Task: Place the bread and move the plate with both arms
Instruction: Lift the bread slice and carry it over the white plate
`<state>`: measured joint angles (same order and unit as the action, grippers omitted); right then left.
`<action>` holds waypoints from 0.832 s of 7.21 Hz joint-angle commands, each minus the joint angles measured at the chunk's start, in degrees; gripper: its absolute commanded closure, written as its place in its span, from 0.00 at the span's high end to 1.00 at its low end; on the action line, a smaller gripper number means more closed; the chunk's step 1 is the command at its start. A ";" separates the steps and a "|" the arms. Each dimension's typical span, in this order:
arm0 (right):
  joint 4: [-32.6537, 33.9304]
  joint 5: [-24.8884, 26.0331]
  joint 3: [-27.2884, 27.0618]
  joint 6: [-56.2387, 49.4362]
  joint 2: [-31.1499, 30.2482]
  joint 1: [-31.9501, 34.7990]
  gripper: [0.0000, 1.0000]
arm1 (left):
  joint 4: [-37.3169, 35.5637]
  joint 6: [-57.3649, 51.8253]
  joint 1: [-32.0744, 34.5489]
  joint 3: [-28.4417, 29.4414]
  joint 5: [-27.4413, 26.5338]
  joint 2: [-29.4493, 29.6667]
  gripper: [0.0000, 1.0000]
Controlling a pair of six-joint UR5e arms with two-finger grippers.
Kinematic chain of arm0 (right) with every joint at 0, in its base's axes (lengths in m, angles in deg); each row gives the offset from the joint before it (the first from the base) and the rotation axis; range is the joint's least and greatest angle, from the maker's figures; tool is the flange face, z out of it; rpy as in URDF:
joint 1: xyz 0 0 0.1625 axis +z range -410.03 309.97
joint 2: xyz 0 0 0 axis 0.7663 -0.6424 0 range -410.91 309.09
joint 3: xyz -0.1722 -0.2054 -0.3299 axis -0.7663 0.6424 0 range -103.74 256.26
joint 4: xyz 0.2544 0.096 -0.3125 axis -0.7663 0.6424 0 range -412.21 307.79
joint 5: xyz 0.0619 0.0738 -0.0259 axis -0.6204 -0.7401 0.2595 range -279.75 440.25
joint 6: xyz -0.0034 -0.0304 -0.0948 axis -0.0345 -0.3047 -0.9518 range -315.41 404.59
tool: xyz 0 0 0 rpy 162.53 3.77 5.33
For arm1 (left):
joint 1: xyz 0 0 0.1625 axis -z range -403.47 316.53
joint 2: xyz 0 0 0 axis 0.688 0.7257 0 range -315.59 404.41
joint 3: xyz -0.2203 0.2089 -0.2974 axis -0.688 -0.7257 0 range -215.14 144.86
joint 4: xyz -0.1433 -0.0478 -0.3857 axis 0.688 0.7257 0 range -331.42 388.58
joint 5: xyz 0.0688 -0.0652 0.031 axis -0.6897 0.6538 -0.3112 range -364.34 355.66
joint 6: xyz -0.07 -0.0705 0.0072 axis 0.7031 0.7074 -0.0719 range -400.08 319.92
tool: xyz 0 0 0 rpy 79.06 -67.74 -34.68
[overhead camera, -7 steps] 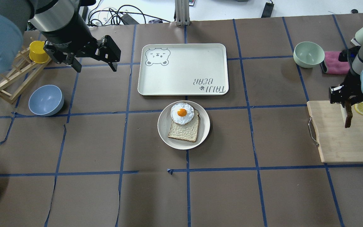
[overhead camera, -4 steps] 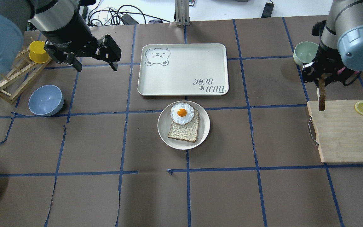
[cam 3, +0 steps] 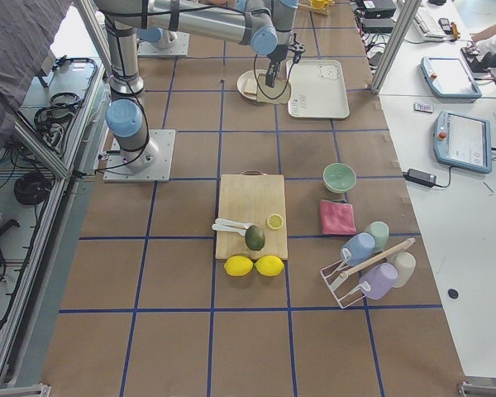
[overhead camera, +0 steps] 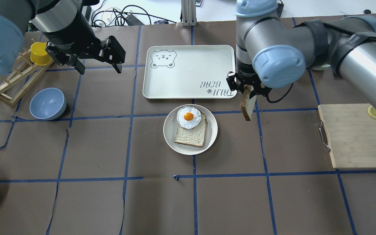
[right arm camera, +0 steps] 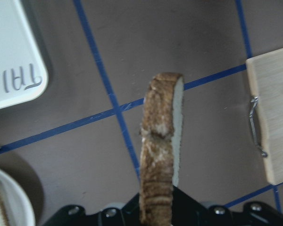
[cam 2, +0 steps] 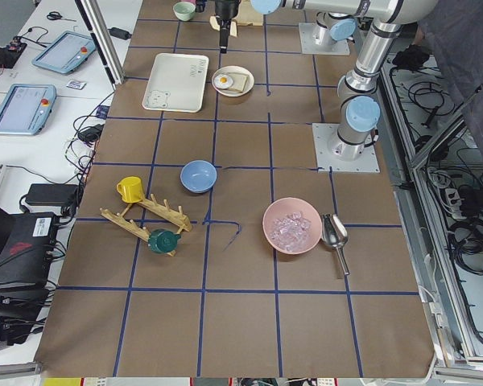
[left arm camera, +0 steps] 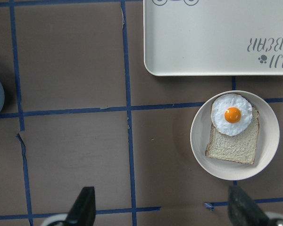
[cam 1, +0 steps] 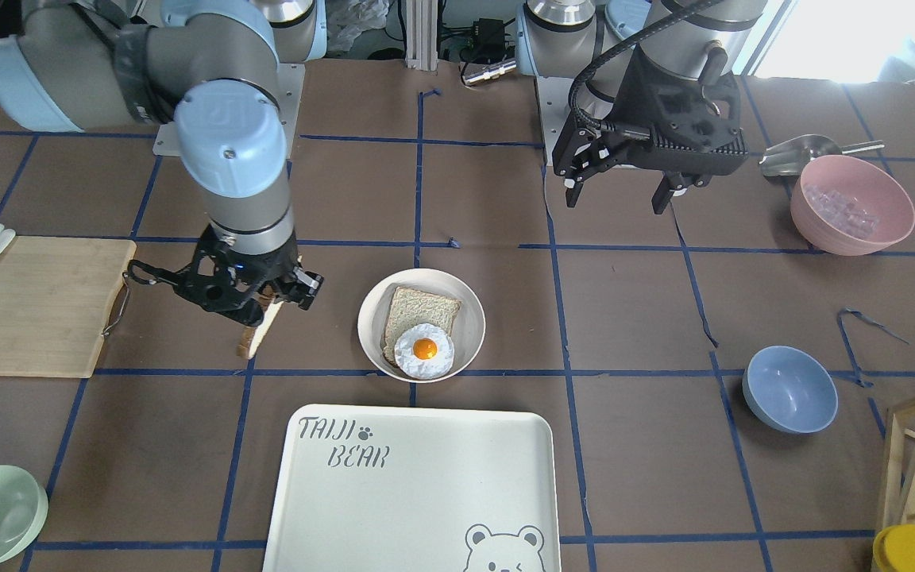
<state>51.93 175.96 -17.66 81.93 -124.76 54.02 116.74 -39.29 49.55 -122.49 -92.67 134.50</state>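
My right gripper (overhead camera: 248, 90) is shut on the bread (overhead camera: 246, 107), a dark-crusted slice hanging edge-on just right of the plate (overhead camera: 212, 130) and above the table. It also shows in the right wrist view (right arm camera: 160, 155) and in the front view (cam 1: 255, 338). The cream plate holds a paler slice (overhead camera: 191, 135) with a fried egg (overhead camera: 188, 117) on its far end. My left gripper (overhead camera: 100, 69) is open and empty, high up at the far left, left of the tray. Its fingertips (left arm camera: 85, 207) show at the bottom of the left wrist view.
The TAIJI BEAR tray (overhead camera: 188, 71) lies just beyond the plate. A wooden cutting board (overhead camera: 354, 137) with a lemon slice (overhead camera: 375, 112) is at the right. A blue bowl (overhead camera: 47, 103), a yellow cup (overhead camera: 40, 54) and a wooden rack (overhead camera: 8, 85) are at the left.
My right arm has swung left from over the cutting board, carrying the bread to just right of the plate. The left arm has not moved.
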 commanded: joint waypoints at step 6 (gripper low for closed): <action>1.16 -5.27 0.58 15.92 6.44 9.94 0.00 | 0.00 0.00 -0.03 -0.01 -0.09 0.00 1.00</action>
<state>54.73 170.08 -17.12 98.07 -118.18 63.92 116.73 -39.29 49.57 -122.47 -92.73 134.50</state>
